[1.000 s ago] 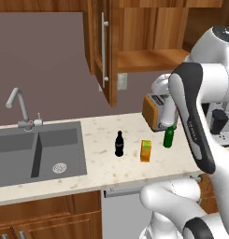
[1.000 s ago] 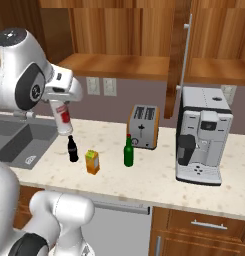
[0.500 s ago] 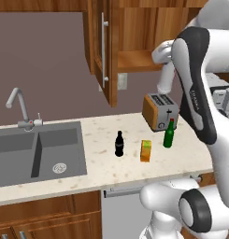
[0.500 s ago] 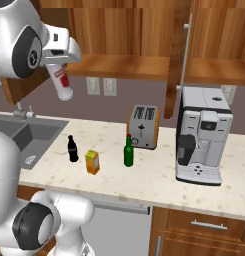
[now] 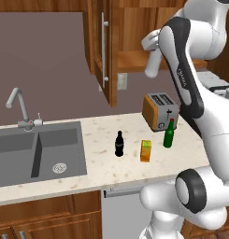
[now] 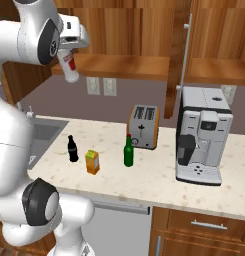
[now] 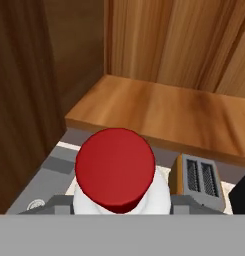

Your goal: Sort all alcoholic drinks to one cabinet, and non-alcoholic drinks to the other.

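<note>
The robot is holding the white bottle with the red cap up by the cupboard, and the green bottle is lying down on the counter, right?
Not quite. The green bottle stands upright beside the toaster, as the right base view shows. The pincer does hold the white bottle up by the cupboard.

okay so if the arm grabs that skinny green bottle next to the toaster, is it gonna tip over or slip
The green bottle stands tall on a narrow base, so a sideways nudge would probably tip it. Its glossy, glass-like surface may be slippery. Once down, its round body would likely roll on the counter.

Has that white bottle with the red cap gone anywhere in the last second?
Yes. The white bottle rose from beside the toaster up to the cabinet shelf.
</note>
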